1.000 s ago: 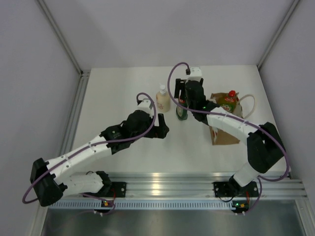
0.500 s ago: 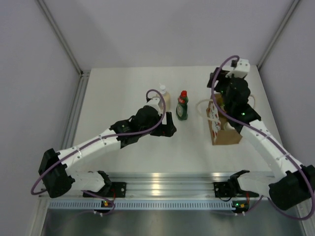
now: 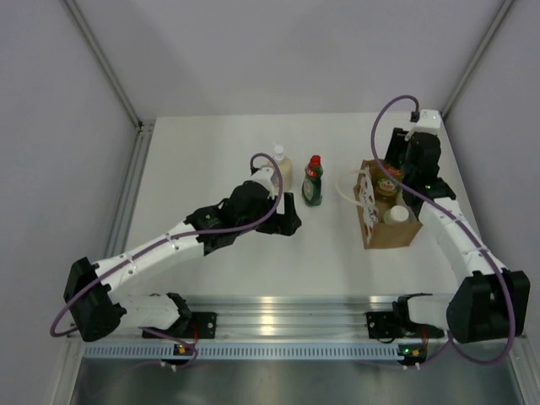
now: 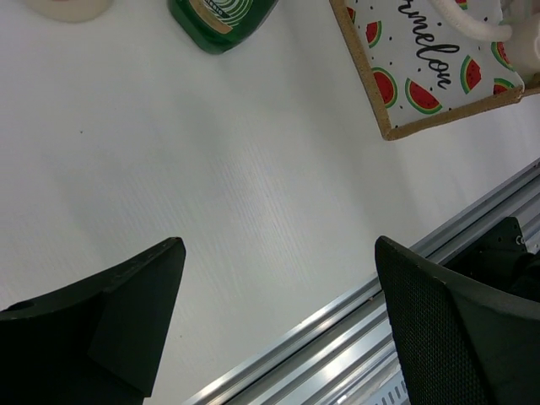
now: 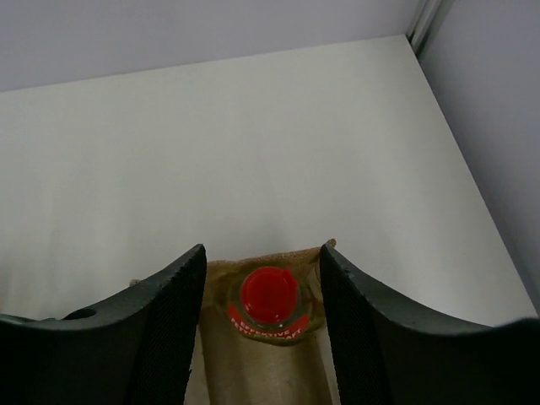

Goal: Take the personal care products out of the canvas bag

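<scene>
Right end effector (image 5: pixel 261 257), fingers apart, hovers over the red-capped yellow bottle (image 5: pixel 270 297) in the canvas bag (image 3: pixel 386 236). Next move, likely: descend and close on its neck. Left end effector (image 4: pixel 278 251) is apart and idle near the cream bottle (image 3: pixel 280 170) and green bottle (image 3: pixel 313 186) on the counter (image 3: pixel 202 152).

Left gripper (image 4: pixel 278 253): black fingers (image 4: pixel 126 312) spread wide, nothing between them, over the white counter (image 4: pixel 211 169). At the top edge, both cut off: dark green plastic bottle (image 4: pixel 221 18) and, left of it, cream bottle base (image 4: pixel 72 7). Top right: brown-edged canvas bag (image 4: pixel 422 72), white watermelon-printed panel, white looped handle (image 4: pixel 472 21). Silver metal rail (image 4: pixel 337 354) borders the counter.
</scene>
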You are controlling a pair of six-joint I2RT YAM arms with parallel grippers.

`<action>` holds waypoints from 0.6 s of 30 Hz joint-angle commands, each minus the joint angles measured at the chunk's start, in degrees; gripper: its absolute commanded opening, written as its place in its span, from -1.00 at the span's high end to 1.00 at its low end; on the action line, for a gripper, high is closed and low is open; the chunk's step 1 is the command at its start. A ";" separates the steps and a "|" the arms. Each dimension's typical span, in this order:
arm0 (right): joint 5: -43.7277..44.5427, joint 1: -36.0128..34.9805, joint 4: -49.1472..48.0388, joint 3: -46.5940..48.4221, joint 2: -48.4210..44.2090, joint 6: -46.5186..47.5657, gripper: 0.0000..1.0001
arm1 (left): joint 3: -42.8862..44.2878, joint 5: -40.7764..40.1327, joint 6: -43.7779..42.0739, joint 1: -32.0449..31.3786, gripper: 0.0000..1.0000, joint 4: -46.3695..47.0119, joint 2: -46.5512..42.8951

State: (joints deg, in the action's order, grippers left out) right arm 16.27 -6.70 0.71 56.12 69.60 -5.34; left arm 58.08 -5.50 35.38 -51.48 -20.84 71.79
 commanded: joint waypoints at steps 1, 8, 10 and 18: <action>-1.16 1.16 0.08 1.54 2.64 0.95 -0.08 | 0.01 -3.28 -2.59 -0.20 -0.96 -1.03 -5.16; -0.28 1.60 -2.46 1.28 6.94 0.43 -0.02 | -0.69 -6.63 -5.40 -0.20 -0.97 -8.16 -9.12; 0.16 1.51 -3.69 0.49 7.30 0.42 -0.02 | -0.69 -6.20 -5.75 -0.20 -0.96 -10.00 -10.61; 3.24 1.60 -9.06 -3.91 6.77 -0.98 0.11 | -0.78 -5.57 -6.99 -0.20 -0.97 -15.19 -17.12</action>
State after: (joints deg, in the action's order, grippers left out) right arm 17.69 -6.13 -2.28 53.01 76.86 -5.23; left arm 57.47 -10.39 29.85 -51.48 -33.50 57.52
